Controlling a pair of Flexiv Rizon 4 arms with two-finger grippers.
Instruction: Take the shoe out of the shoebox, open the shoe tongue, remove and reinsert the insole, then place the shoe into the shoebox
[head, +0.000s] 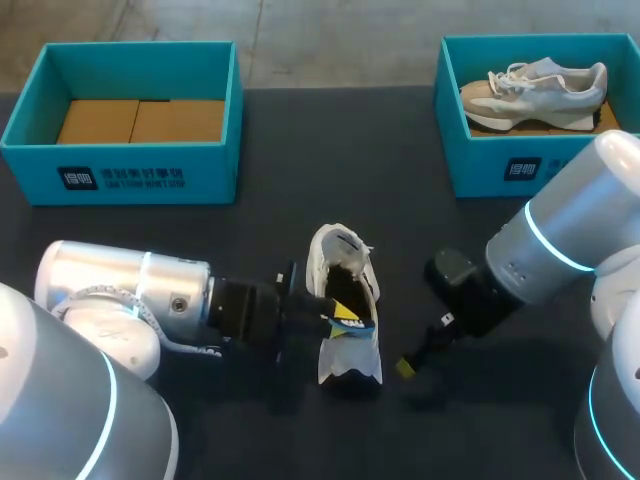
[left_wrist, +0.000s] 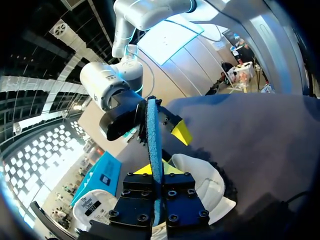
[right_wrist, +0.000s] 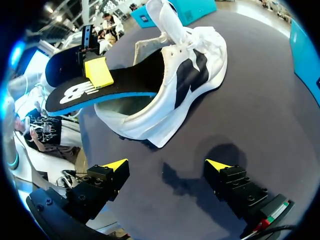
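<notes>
Dark table (head: 300, 150) fills the head view. At its 10 o'clock corner stands the left box (head: 130, 170), teal, with only brown cardboard (head: 140, 120) on its floor.

From 8 o'clock the left arm (head: 130, 300) comes in low across the table, and its jaws meet the shoe (head: 340, 250) at the shoe's 9 o'clock side. The left jaws are clenched on the insole (left_wrist: 154, 145). In the left wrist view their yellow tips press it from both sides, and it stands edge-on between them as a thin blue strip. In the right wrist view the insole shows a black top face with a white logo and a blue rim. Its front end seems to sit inside the shoe's mouth, though that spot is in shadow, and the rest juts out into the air.

The shoe rests on the table near the middle, lying roughly from 12 to 6 o'clock. It is white with a black side patch, and its laces (right_wrist: 194, 36) are loose.

At the shoe's 4 o'clock, apart from it, hang the right jaws. They are released, with the yellow tips spread wide over bare table and nothing between them. The right arm (head: 560, 250) comes in from 3 o'clock.

At 2 o'clock stands the right box (head: 500, 170), also teal, holding a second shoe (head: 535, 85), pale and lying on its side.
</notes>
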